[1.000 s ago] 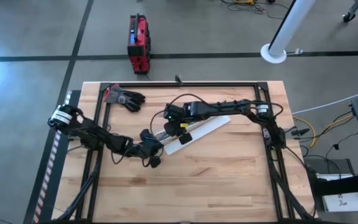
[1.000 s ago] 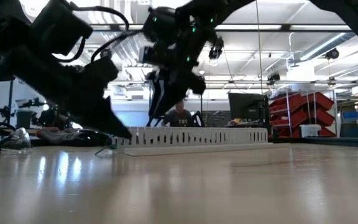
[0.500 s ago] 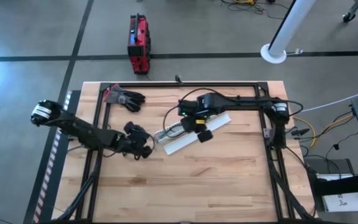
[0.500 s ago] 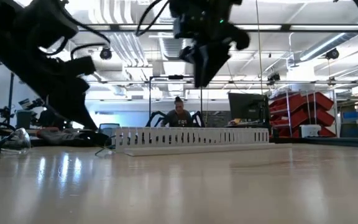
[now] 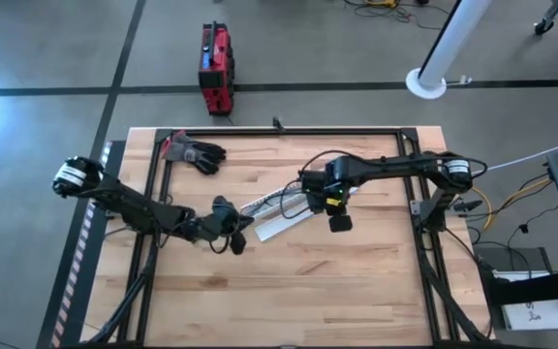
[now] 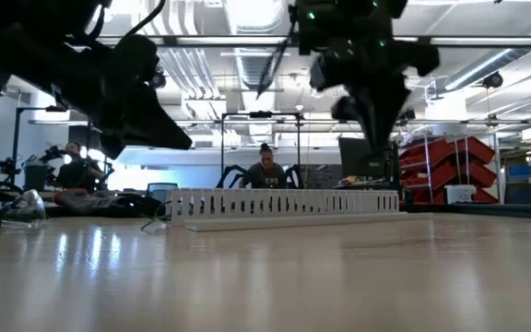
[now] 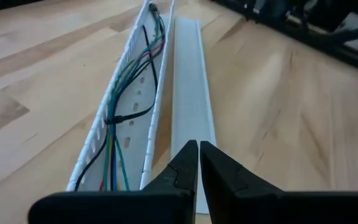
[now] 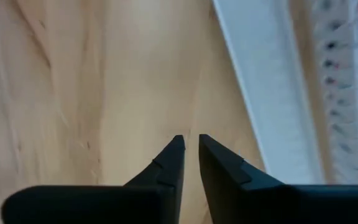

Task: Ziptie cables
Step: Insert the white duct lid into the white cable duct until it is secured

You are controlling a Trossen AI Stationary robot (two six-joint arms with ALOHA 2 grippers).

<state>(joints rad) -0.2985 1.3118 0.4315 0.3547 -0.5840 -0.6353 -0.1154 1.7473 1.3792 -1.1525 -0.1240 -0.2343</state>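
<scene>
The cables, thin green, red and dark wires, lie lengthwise inside a white slotted channel at mid-table. A black ziptie sits around them. The channel's flat white lid lies on the table beside it. My left gripper hovers shut just off the channel's left end, holding nothing. My right gripper hangs slightly open above bare wood on the near side of the lid, toward the channel's right end, also holding nothing.
A black glove lies at the table's far left. Black frame rails run along the far and side edges. Safety glasses rest at the left. A person sits beyond the table. Bare wood spans the near half.
My right gripper has left the channel's left end and travelled toward the table's right and near edges, ending beside the lid. My left gripper has risen from the table at the channel's left end, drawn back leftward, then returned close to that end.
</scene>
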